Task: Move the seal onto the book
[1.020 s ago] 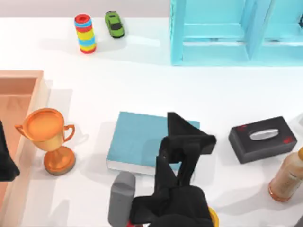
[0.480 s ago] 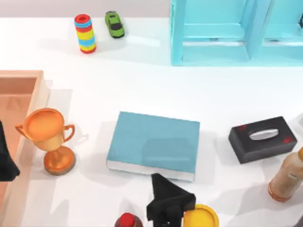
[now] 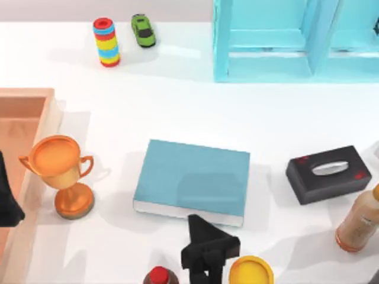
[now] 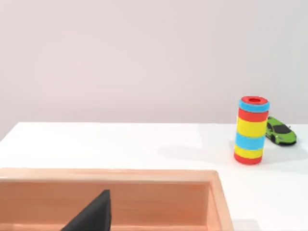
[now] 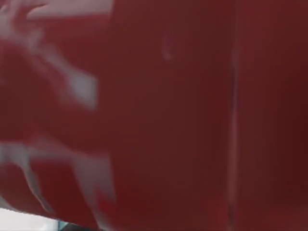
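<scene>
The teal-blue book (image 3: 190, 180) lies flat in the middle of the table with nothing on its cover. My right gripper (image 3: 205, 251) is a black shape just in front of the book's near edge, between a red-capped dark round thing (image 3: 159, 276) and a yellow disc (image 3: 251, 272). A dark red surface (image 5: 168, 115) sits very close in the right wrist view, and I cannot tell what it belongs to. The seal is hidden or out of view. My left gripper (image 3: 7, 201) is parked at the table's left edge over a wooden tray (image 3: 26, 112).
An orange trophy (image 3: 62, 171) stands left of the book. A black tissue box (image 3: 328, 173) and a tan bottle (image 3: 358, 222) are at the right. At the back are a striped cylinder (image 3: 106, 41), a green toy car (image 3: 143, 29) and a light-blue shelf (image 3: 266, 41).
My right arm has pulled back from over the book's right half to the table's near edge, uncovering the book. The left arm has not moved.
</scene>
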Tool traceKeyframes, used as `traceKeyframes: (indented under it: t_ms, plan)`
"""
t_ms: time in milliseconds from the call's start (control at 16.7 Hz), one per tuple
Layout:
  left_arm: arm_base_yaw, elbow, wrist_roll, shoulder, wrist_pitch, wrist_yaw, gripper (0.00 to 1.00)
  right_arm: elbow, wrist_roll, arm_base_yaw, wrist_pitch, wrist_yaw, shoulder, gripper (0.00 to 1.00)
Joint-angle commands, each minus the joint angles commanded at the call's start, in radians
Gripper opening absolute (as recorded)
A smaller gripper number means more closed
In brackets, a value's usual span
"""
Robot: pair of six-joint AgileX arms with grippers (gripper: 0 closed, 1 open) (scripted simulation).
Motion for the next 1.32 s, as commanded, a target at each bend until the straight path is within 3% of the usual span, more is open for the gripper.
traceKeyframes:
  t_ms: [240,480,900,1320]
  plan:
    - [0.0,0.0,0.0,0.0,0.0,0.0,1.0,-0.036,0.058,-0.003,-0.037,-0.06,-0.101,1.0]
    - [0.0,0.0,0.0,0.0,0.0,0.0,1.0,-0.065,0.189,-0.14,-0.091,-0.193,-0.359,1.0]
    - [0.0,0.0,0.0,0.0,0.0,0.0,1.0,-0.162,0.486,-0.729,-0.208,-0.515,-0.933,1.0]
    - [0.0,0.0,0.0,0.0,0.0,0.0,1.0,-0.427,0.719,-1.274,-0.337,-0.902,-1.483,1.0]
